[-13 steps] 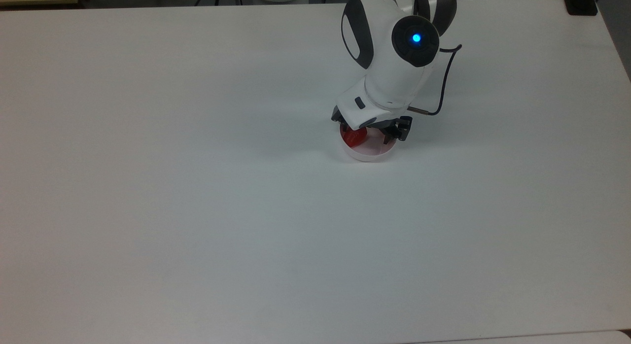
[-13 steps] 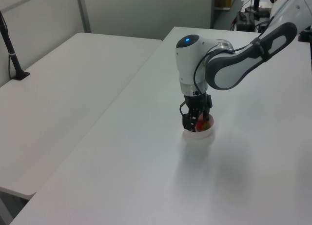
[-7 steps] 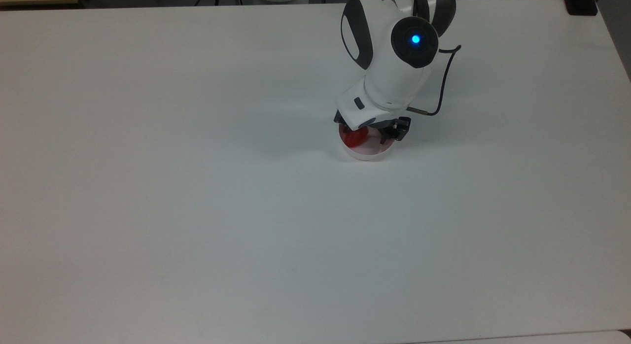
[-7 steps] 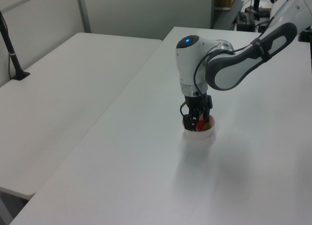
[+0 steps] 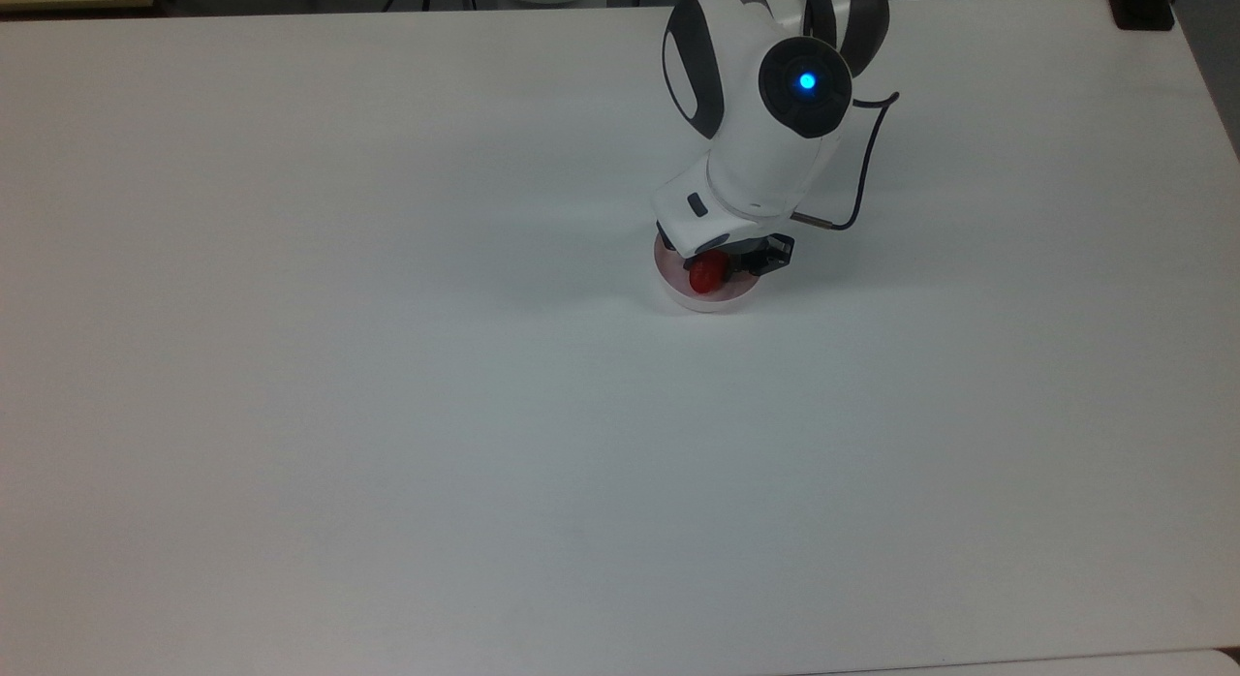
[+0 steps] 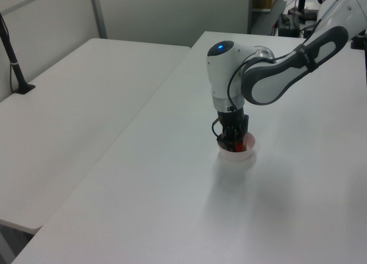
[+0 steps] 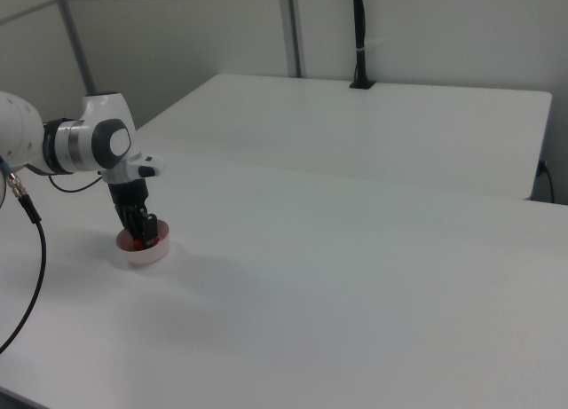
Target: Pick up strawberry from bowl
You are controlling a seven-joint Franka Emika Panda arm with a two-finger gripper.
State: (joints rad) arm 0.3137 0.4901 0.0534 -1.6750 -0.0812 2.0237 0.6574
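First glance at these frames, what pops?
The white arm with its blue light, bent down over a small pink bowl on the bare white table, right of centre in the top view. The gripper reaches into the bowl at a red strawberry, the one spot of strong colour.
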